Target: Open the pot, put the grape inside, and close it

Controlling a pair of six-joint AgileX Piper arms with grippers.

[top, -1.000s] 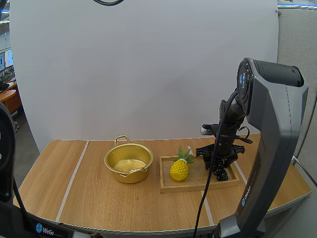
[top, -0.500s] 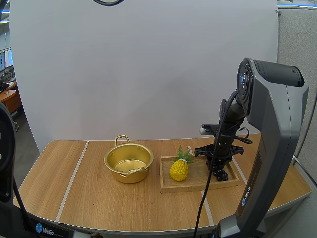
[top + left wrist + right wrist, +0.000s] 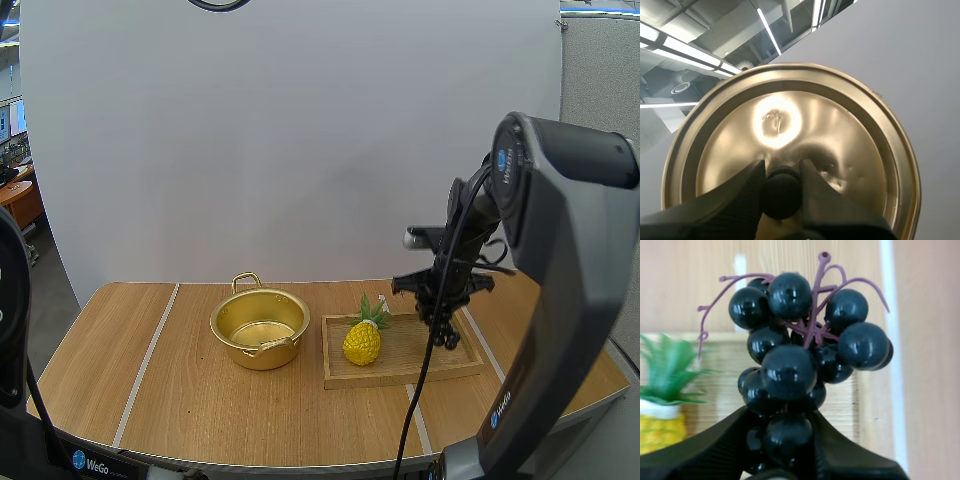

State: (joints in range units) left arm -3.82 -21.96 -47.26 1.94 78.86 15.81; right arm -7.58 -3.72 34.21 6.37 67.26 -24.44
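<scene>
A gold pot [image 3: 260, 329] stands open on the table, left of the wooden tray [image 3: 400, 372]. My right gripper [image 3: 438, 311] is shut on a bunch of dark grapes [image 3: 446, 331], which hangs a little above the tray's right part. Up close the grapes [image 3: 800, 365] sit pinched between the black fingers [image 3: 720, 447], purple stems sticking out. My left gripper [image 3: 782, 192] is shut on the black knob [image 3: 782, 194] of the gold lid [image 3: 790, 145], holding it up in the air.
A yellow toy pineapple [image 3: 363, 338] with green leaves stands on the left part of the tray, between the grapes and the pot. Bare table lies left of the pot and in front of it.
My right gripper has lifted the grapes off the tray and risen a little. The pot and the pineapple have not moved.
</scene>
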